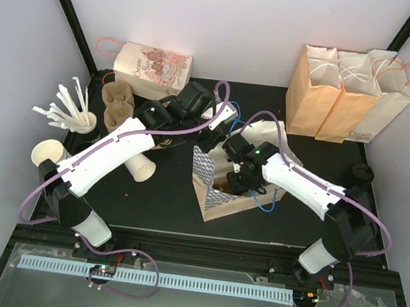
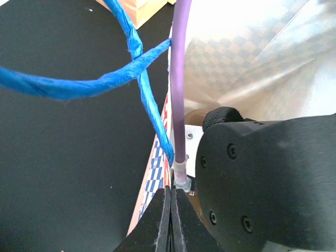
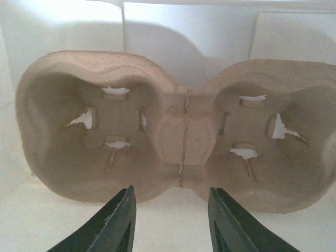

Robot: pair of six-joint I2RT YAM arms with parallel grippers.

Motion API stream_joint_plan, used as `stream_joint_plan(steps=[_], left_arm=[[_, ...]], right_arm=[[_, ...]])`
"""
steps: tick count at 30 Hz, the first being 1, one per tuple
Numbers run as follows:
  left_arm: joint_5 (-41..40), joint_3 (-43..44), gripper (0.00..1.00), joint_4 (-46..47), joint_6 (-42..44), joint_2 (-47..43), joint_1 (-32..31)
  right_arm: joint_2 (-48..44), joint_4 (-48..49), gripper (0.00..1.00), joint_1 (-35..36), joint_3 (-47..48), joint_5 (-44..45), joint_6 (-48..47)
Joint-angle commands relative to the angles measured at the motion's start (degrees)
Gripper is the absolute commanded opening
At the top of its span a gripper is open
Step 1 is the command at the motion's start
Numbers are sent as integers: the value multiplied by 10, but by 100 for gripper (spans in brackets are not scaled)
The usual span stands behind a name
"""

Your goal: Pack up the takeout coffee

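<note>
Bag (image 1: 219, 192), mid-bench (image 1: 162, 208): carrier (image 3: 178, 131) seated inside, no cups in it. R tool (image 3: 170, 220) spread, empty, above carrier. L tool (image 2: 170, 220) pinched shut on bag rim. Coffee not seen; loading left.

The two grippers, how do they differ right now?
The left gripper is shut, fingers pressed together; the right gripper is open. The left one sits at the rim of the checkered bag, beside its blue handle; the right one points down at the brown cup carrier lying inside. Both work at the same bag.
</note>
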Motion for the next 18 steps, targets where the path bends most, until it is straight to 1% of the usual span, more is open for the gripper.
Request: stream_joint_plan(steps=[1, 11, 18], left_arm=[[2, 4, 2, 17, -5, -18, 2], [-8, 5, 2, 19, -2, -19, 2], [-11, 5, 2, 22, -1, -22, 2]], right_arm=[[21, 10, 41, 2, -7, 23, -9], [48, 51, 41, 2, -77, 26, 13], [71, 104, 41, 3, -123, 0, 25]])
